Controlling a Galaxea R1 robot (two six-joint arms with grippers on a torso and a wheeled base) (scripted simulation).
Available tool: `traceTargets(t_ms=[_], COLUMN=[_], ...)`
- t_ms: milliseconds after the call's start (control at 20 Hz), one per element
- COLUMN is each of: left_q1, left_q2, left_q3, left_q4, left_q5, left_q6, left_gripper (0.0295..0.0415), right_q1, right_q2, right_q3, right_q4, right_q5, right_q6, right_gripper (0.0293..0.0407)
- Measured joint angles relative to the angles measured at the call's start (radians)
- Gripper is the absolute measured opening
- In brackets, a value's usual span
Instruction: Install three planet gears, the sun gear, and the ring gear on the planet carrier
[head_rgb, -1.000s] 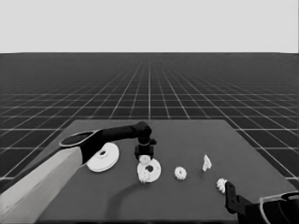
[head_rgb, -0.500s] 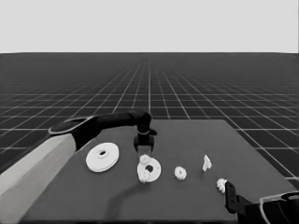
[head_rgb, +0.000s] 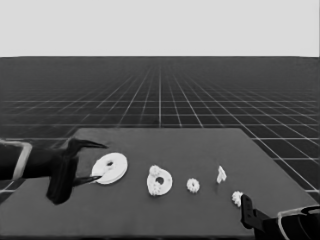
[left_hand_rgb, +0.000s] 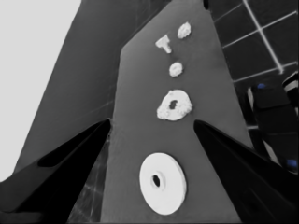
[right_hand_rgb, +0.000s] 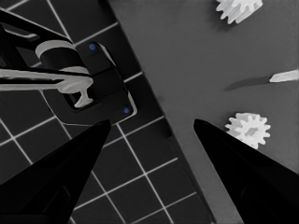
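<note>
While the left hand (head_rgb: 85, 162) is parked wide open over the counter's (head_rgb: 200, 145) left end, nothing is held; the larger round part (head_rgb: 111, 167) lies beside it. Along the counter, one gear is seen seated on the smaller round part (left_hand_rgb: 174, 105). The right hand (right_hand_rgb: 149, 140), also spread empty, waits near a loose gear (right_hand_rgb: 249, 129).

Your left gripper (head_rgb: 92, 161), with 2 long pointed black fingers spread apart, waits at the left edge; your right gripper (head_rgb: 246, 206), fingers apart, sits parked at the lower right corner.

Left arm: being drawn back to the table's left end.
Left gripper (head_rgb: 92, 161): being parked, fingers spread, by the larger round part (head_rgb: 110, 168).
</note>
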Motion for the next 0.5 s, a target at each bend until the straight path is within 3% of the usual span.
traceTargets(t_ms=[100, 150, 200, 300, 500], left_q1=[-0.004, -0.005, -0.005, -0.006, -0.006], left_q2=[-0.016, -0.019, -0.021, -0.023, -0.024], left_q3=[0.016, 0.019, 0.021, 0.023, 0.024], left_q4=[0.002, 0.002, 0.002, 0.002, 0.003], left_q5=[-0.008, -0.010, -0.011, -0.012, -0.012], left_q6=[0.017, 0.021, 0.023, 0.025, 0.026], left_gripper=[0.0385, 0.0385, 0.0385, 0.0385, 0.0385], right_q1=[0.000, 0.201, 0.278, 0.313, 0.322], right_q2=[0.000, 0.022, 0.080, 0.166, 0.219], right_q3=[0.000, -0.179, -0.345, -0.538, -0.646], right_q4=[0.000, 0.266, 0.382, 0.468, 0.505], right_q5=[0.000, -0.060, -0.136, -0.216, -0.254], right_q6=[0.000, 0.284, 0.438, 0.570, 0.625], right_gripper=[0.0385, 0.0396, 0.0393, 0.0387, 0.0385])
